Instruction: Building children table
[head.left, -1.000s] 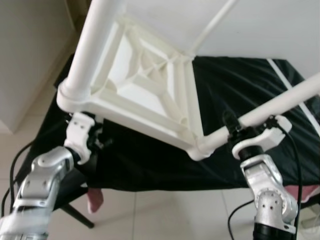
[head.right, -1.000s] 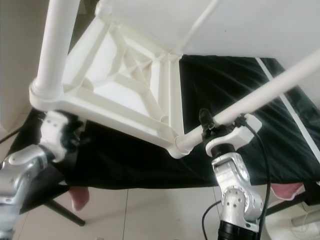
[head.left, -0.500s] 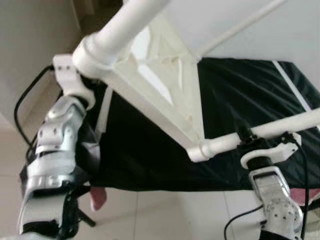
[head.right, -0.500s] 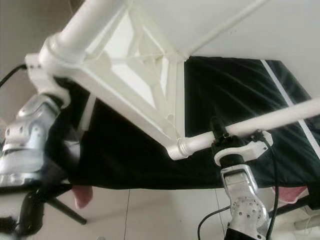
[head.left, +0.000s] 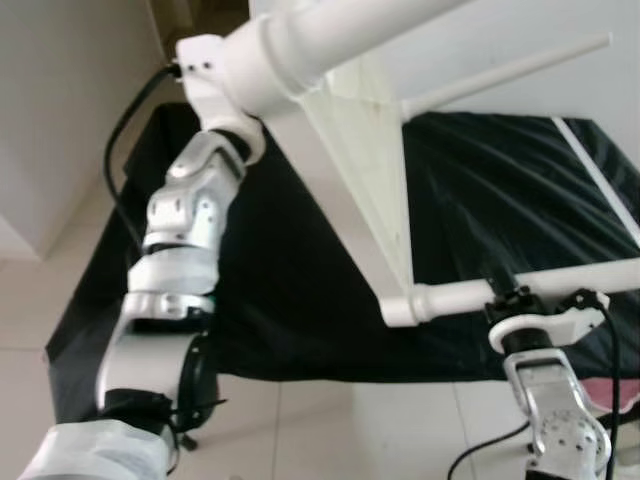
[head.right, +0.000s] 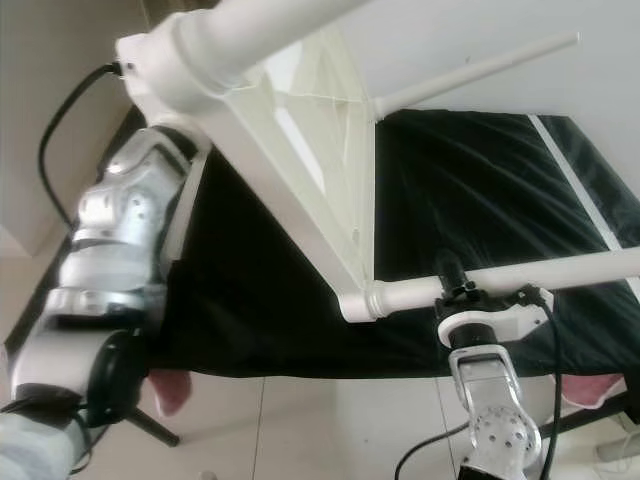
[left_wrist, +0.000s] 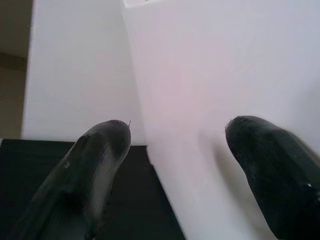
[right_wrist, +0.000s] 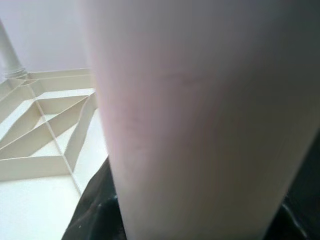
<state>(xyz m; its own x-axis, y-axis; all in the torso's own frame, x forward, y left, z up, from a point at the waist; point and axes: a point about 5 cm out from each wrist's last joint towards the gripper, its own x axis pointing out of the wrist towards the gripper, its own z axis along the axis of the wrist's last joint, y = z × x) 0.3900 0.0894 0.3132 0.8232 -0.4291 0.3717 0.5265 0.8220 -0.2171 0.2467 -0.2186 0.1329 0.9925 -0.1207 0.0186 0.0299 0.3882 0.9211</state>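
The right pincer (head.left: 512, 300) sits low on the robot's right, with its black fingers closed on a white table leg (head.left: 530, 288). That leg runs level from its socket out to the robot's right, so its long axis lies crosswise above the black cloth (head.left: 480, 190).

The table top (head.left: 365, 160) stands on edge, rising from that lower corner up and away to the robot's left. The right wrist view shows its ribbed underside beside the leg.

The left pincer (left_wrist: 175, 165) is raised high at the upper corner, where a second thick leg (head.left: 320, 35) meets its socket. Its two fingers (left_wrist: 97, 160) stand apart in front of a white surface; whether they press it cannot be told (the contact faces are hidden). A third, thinner-looking leg (head.left: 505, 72) points away toward the wall.

The coming move likely turns on the held lower leg, with the top swinging about it. The right arm is nearer that pivot.

Compared with one second ago, the left arm has lifted its corner from low to high, the top has tipped from near flat to near upright, and the right-hand leg has dropped from slanted to level.
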